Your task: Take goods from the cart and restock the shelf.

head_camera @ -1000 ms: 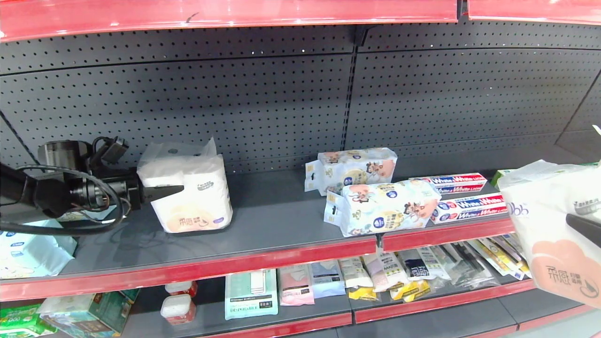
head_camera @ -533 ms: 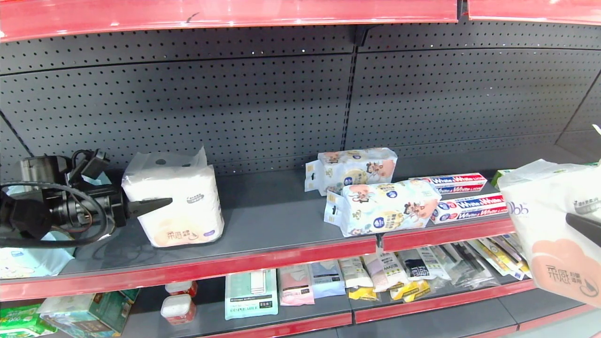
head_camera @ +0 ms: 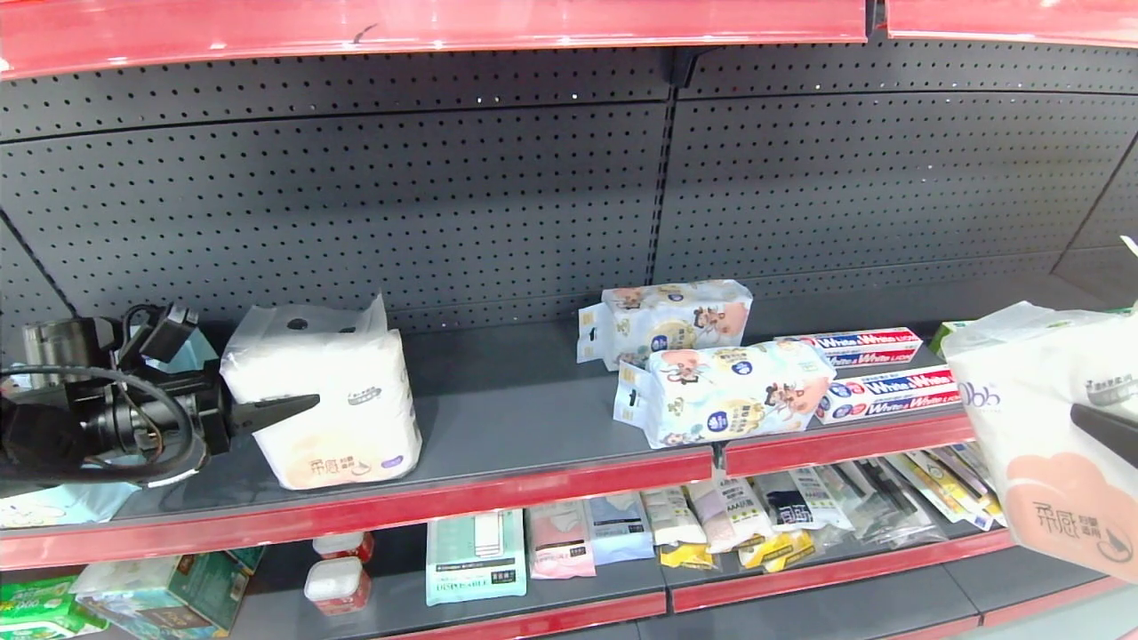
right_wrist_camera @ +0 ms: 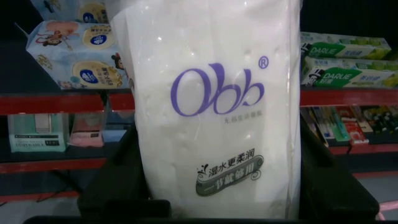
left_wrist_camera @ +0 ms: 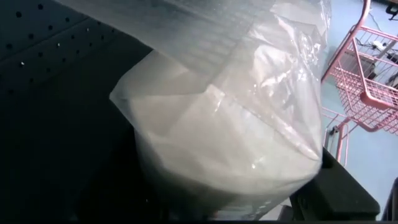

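Note:
A white pack of toilet rolls (head_camera: pixel 333 404) stands at the left of the middle shelf (head_camera: pixel 516 409), near its front edge. My left gripper (head_camera: pixel 298 400) is shut on it from the left, with one dark finger lying across its front. In the left wrist view the pack's plastic wrap (left_wrist_camera: pixel 230 124) is right in front of the camera. At the far right my right gripper (head_camera: pixel 1098 418) holds a second white pack (head_camera: pixel 1049 418) in the air, in front of the shelf. In the right wrist view this pack (right_wrist_camera: pixel 217 106) sits upright between the two fingers.
Two packs of wet wipes (head_camera: pixel 725 391) and toothpaste boxes (head_camera: pixel 889 391) lie on the shelf's right half. Bare shelf lies between them and the left pack. A pale blue pack (head_camera: pixel 53 502) sits at the far left. The lower shelf (head_camera: pixel 569 604) holds small packets. A pink cart (left_wrist_camera: pixel 373 81) stands behind.
My left gripper has moved left and toward the shelf's front edge, taking its pack along. The right arm and its pack have kept still.

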Controlling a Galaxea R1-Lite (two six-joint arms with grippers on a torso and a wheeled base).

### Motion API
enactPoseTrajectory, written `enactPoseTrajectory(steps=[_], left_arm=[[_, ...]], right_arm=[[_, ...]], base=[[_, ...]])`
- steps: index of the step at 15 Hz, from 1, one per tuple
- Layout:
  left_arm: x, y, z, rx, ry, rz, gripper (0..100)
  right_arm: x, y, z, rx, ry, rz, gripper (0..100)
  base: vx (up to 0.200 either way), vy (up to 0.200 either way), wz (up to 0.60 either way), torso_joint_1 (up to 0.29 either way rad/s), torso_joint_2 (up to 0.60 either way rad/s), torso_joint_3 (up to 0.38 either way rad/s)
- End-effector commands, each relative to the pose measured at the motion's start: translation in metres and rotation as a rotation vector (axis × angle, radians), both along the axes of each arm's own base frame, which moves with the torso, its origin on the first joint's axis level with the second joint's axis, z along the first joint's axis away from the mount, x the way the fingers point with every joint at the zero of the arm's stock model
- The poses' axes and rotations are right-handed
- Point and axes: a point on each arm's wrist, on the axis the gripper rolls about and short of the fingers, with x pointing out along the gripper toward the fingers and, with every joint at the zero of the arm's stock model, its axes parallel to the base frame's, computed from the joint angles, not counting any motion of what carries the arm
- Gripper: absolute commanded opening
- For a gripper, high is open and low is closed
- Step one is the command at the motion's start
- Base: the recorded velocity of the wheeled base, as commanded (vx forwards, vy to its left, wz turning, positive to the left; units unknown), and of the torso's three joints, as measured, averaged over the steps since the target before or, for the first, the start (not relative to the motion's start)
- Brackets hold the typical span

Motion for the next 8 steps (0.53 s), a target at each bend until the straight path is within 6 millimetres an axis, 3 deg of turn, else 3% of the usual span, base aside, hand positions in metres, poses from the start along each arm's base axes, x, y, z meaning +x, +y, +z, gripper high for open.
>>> enactPoseTrajectory(steps=[1,8], left_arm=[[-0.002,0.000,-0.003,-0.005,0.008,-0.004,0],[-0.006,0.005,-0.016,0.004,-0.016,-0.018,0]], right_arm=[[0.000,0.000,0.000,0.000,0.001,0.000,0],[0.000,-0.002,0.004,-0.002,-0.011,-0.016,0]], base=[[0.000,0.000,0.00,0.000,0.00,0.000],[0.000,0.000,0.00,0.000,0.00,0.000]])
